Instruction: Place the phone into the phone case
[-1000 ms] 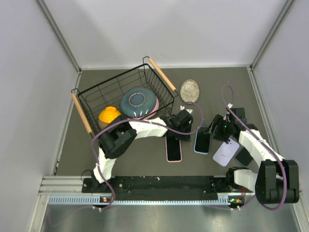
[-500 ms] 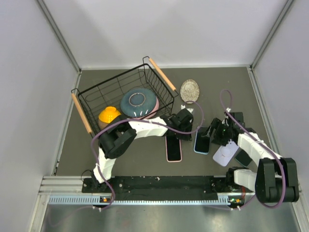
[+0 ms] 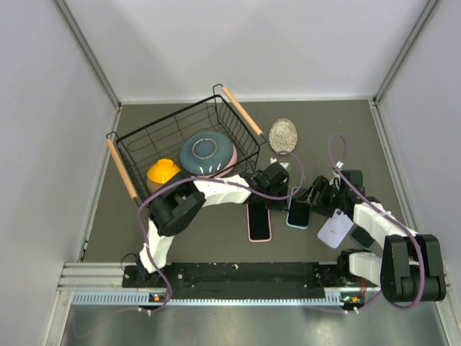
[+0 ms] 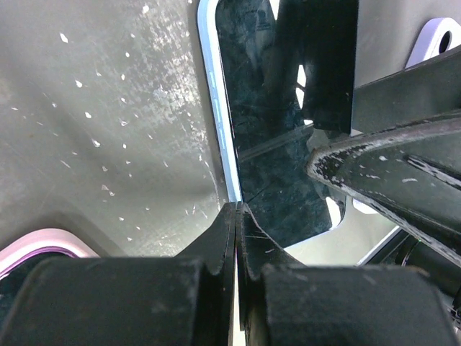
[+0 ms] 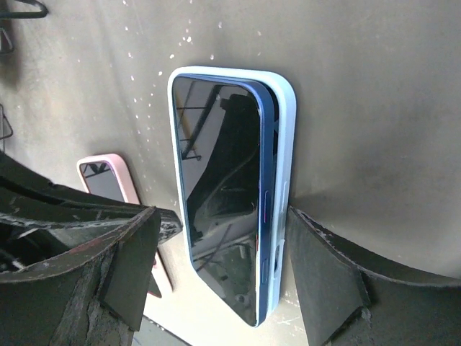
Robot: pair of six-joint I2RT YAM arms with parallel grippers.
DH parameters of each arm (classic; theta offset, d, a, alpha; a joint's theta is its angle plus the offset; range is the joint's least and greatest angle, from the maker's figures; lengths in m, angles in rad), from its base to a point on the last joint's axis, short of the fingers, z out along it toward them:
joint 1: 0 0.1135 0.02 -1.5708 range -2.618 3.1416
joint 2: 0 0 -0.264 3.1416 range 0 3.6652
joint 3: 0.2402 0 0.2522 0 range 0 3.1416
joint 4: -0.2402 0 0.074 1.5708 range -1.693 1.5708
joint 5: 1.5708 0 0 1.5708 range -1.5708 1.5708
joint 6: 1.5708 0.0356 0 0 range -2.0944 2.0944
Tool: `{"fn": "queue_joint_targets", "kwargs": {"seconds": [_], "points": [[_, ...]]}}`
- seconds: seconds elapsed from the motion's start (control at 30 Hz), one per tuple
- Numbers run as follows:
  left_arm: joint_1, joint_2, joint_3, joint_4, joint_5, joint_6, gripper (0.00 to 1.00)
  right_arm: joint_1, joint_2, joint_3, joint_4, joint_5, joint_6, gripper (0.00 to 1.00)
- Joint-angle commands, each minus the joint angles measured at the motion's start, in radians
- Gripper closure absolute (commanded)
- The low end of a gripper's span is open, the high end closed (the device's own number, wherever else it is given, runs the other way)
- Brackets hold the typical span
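Right gripper [image 5: 225, 277] sat spread apart around the glossy dark phone [image 5: 216, 194], half-seated in its smooth pale-blue case [image 5: 286, 144] near the wire basket [image 3: 122, 155]. Left gripper [image 4: 236, 216] was pinched together. Only the right wrist view showed the phone's lifted edge.

Left wrist view: phone [image 4: 266, 144] runs off top edge, near end behind left gripper [image 4: 236, 209]. Right wrist view: pink phone [image 5: 104, 180] half covered.
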Motion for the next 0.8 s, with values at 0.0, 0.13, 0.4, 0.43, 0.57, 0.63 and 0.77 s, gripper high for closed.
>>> {"fn": "queue_joint_targets", "kwargs": {"seconds": [0.0, 0.13, 0.4, 0.43, 0.57, 0.63, 0.77], "points": [[0.001, 0.021, -0.006, 0.046, 0.02, -0.014, 1.0, 0.001, -0.009, -0.031, 0.066, -0.063, 0.025, 0.29], [0.002, 0.027, -0.011, 0.061, 0.036, -0.025, 1.0, 0.003, -0.004, -0.051, 0.137, -0.125, 0.056, 0.29], [0.002, 0.03, -0.044, 0.084, 0.051, -0.048, 1.0, 0.003, -0.003, -0.189, 0.404, -0.271, 0.201, 0.28], [0.002, 0.029, -0.049, 0.086, 0.052, -0.05, 1.0, 0.003, -0.009, -0.195, 0.417, -0.274, 0.212, 0.28], [0.002, 0.026, -0.064, 0.091, 0.054, -0.05, 1.0, 0.003, -0.037, -0.191, 0.407, -0.279, 0.214, 0.28], [0.002, 0.016, -0.074, 0.089, 0.043, -0.043, 1.0, 0.001, -0.053, -0.186, 0.382, -0.288, 0.212, 0.29], [0.002, -0.001, -0.077, 0.084, 0.036, -0.036, 1.0, 0.003, -0.095, -0.188, 0.313, -0.261, 0.186, 0.32]]}}
